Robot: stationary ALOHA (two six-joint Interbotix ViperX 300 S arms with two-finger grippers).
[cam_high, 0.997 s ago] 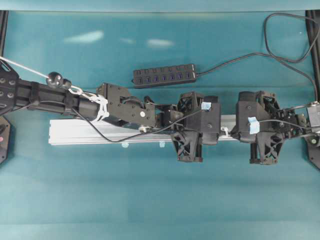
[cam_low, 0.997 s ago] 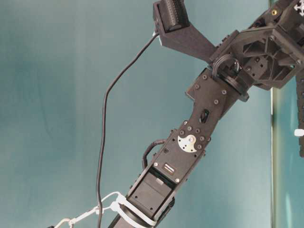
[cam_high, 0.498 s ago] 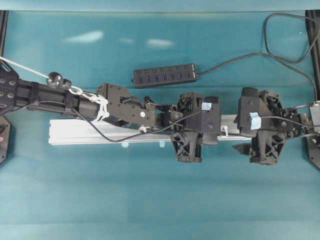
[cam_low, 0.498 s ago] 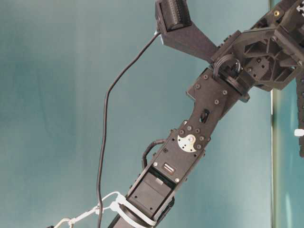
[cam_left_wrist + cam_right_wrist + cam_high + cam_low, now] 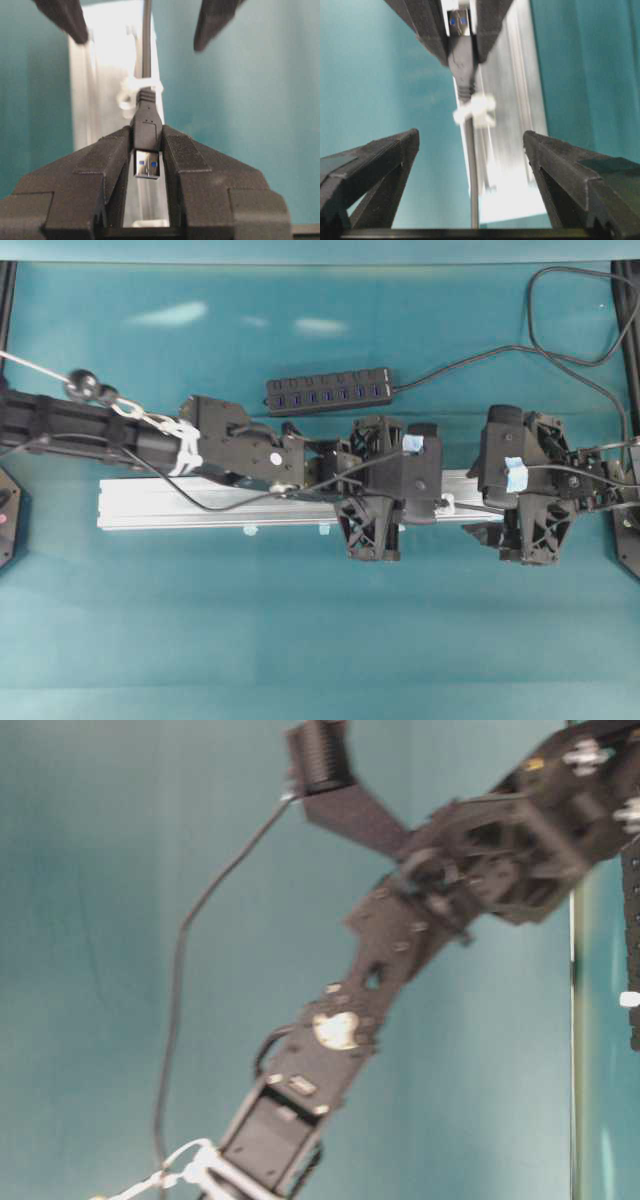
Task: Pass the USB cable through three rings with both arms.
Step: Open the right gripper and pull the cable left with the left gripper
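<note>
Black, thin USB cable is running through a whitish translucent tie above the silver aluminium rail; your left fingers are clamping its plug just past that tie, your right fingers are standing wide, empty. The rings' threading you cannot judge here.

Rail lies lengthwise on table; hub behind it. Left end effector over rail, right end effector facing it from the right; tie between them.
</note>
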